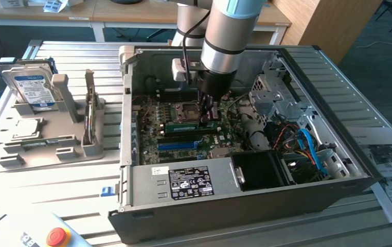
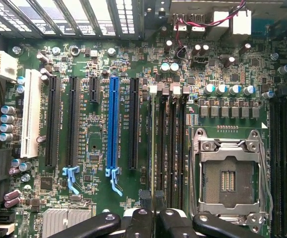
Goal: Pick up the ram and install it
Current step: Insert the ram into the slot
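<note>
Pincer (image 1: 208, 115) pinches the ram (image 1: 181, 125), on edge, lengthwise along the memory slots (image 2: 175, 148).

I'm looking over the slatted metal table (image 1: 52, 188), with bright light washing across its slats. Beyond its far edge a pale wooden desk (image 1: 124, 13) is standing. Past its far corner a wooden panel (image 1: 319, 28) is rising, and dark carpet (image 1: 381, 72) is showing alongside.

The arm (image 1: 225, 31) reaches straight down, wrist vertical — its end effector (image 1: 208, 118) points downward, dark fingers (image 2: 139, 223) pinched close together on the thin ram (image 1: 182, 125).
</note>
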You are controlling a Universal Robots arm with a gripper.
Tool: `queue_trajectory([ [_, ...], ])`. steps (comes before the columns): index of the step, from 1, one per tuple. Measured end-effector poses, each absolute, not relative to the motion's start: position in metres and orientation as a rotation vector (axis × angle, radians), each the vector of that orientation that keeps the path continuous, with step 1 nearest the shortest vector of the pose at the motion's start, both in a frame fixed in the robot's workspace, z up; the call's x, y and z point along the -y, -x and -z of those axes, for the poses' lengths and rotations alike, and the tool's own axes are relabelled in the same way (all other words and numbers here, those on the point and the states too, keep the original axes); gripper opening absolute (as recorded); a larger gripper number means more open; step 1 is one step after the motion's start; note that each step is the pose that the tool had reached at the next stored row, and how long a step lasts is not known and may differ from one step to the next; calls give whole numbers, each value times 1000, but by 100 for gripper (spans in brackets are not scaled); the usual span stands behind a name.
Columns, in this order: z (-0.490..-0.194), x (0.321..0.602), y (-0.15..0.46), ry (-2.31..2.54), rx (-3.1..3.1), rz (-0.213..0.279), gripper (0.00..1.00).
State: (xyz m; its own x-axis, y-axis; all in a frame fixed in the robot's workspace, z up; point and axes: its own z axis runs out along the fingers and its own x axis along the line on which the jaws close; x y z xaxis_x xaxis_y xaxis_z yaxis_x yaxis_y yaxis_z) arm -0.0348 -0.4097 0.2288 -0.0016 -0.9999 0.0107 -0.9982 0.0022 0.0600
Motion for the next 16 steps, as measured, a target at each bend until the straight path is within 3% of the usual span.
queue_trajectory([
  [16,-228,410,35,-2178,2194,54,12],
])
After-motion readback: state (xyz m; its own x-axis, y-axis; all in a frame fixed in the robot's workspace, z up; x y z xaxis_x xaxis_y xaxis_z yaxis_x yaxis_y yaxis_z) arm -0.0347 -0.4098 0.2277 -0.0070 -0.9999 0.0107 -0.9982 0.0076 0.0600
